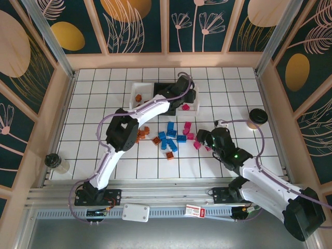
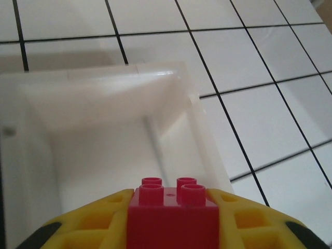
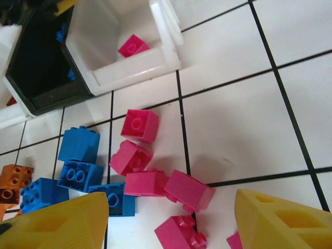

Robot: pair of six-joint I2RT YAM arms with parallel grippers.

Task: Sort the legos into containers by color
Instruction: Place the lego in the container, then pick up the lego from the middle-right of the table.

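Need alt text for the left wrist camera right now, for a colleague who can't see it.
A pink brick sits studs up between the two yellow fingers at the bottom edge, with an open white bin just beyond it. The part of the bin's inside in view is bare, and the white tiled table runs off to its right.

The table [image 1: 228, 93] is laid with glossy white tiles and dark, matt grout lines. The white bin [image 2: 171, 129] is smooth, slightly translucent plastic with a soft sheen. At 6 o'clock in the left wrist view, the pink brick [image 2: 171, 202] is hard moulded plastic with a satin finish. The left gripper [image 2: 172, 220] has fingers [image 2: 88, 228] of matt yellow latticed plastic. The black bin [image 3: 52, 101] is dull plastic. At 6 o'clock in the top view, the rail [image 1: 155, 193] is brushed metal.
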